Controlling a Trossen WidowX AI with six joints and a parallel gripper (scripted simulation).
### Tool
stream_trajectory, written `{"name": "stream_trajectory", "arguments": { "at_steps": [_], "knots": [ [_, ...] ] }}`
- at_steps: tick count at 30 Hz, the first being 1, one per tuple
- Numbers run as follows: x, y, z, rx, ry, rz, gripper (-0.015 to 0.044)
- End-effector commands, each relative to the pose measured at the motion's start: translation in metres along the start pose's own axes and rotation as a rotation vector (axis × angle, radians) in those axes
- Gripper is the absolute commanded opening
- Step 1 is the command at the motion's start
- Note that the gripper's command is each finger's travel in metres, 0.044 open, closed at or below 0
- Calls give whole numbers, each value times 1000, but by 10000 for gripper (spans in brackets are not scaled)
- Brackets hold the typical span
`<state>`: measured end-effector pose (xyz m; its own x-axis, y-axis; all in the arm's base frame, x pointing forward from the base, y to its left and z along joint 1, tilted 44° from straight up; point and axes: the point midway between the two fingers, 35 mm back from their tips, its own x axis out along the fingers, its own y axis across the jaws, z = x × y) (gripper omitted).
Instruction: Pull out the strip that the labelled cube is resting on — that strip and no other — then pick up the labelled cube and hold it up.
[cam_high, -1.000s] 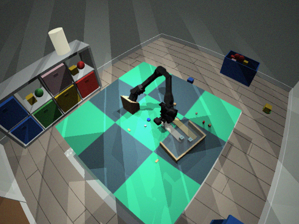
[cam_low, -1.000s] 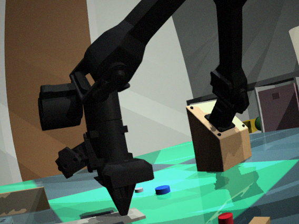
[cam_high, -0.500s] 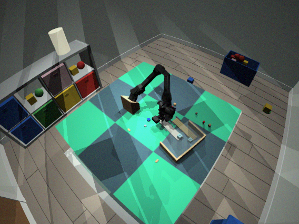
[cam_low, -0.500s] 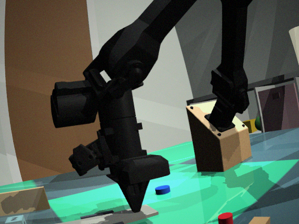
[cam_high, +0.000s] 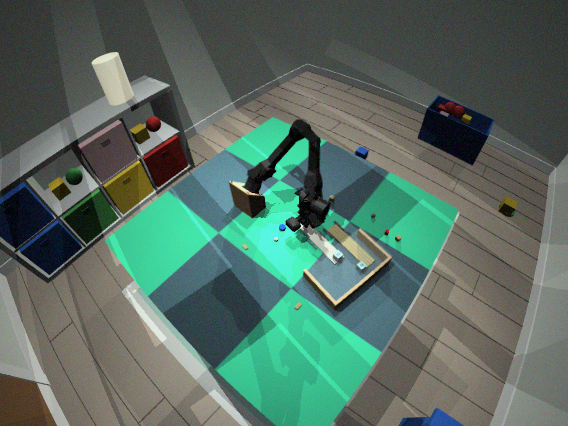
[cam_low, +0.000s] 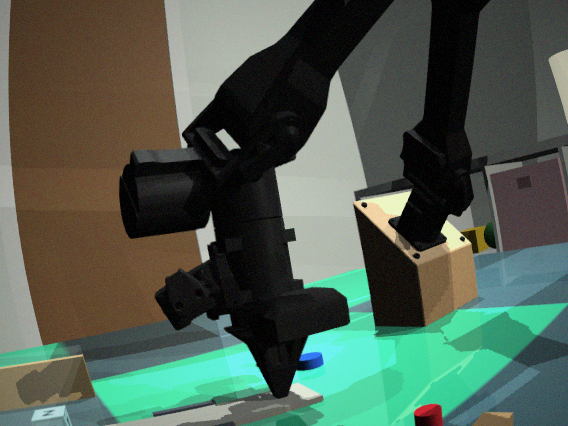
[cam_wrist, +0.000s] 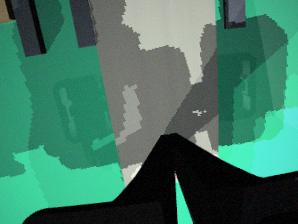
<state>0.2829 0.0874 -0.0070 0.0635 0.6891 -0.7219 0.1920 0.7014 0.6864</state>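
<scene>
Fingers (cam_high: 304, 227) (cam_low: 281, 394) are pinched together, empty, their tapered tips at the smooth pale strip (cam_high: 320, 243) (cam_low: 200, 414) (cam_wrist: 170, 30). Only the exterior view reads an "N" on a glossy cube (cam_low: 49, 415), at the picture's seven-to-eight o'clock. Overhead, two pale cubes (cam_high: 338, 255) (cam_high: 361, 265) lie toward four o'clock from the fingers, one on the pale strip, one at the grained wooden strip's (cam_high: 351, 244) end; which bears the letter, I cannot tell.

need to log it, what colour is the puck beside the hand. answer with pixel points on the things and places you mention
The puck (cam_high: 282, 227) (cam_low: 312, 360) is blue, showing best in the exterior view.
</scene>
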Motion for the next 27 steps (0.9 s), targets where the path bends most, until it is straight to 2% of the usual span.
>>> {"name": "stream_trajectory", "arguments": {
  "at_steps": [1, 27],
  "knots": [
    [7, -1, -15, 12, 34, 1, 0],
    [6, -1, -53, 14, 35, 1, 0]
  ]
}}
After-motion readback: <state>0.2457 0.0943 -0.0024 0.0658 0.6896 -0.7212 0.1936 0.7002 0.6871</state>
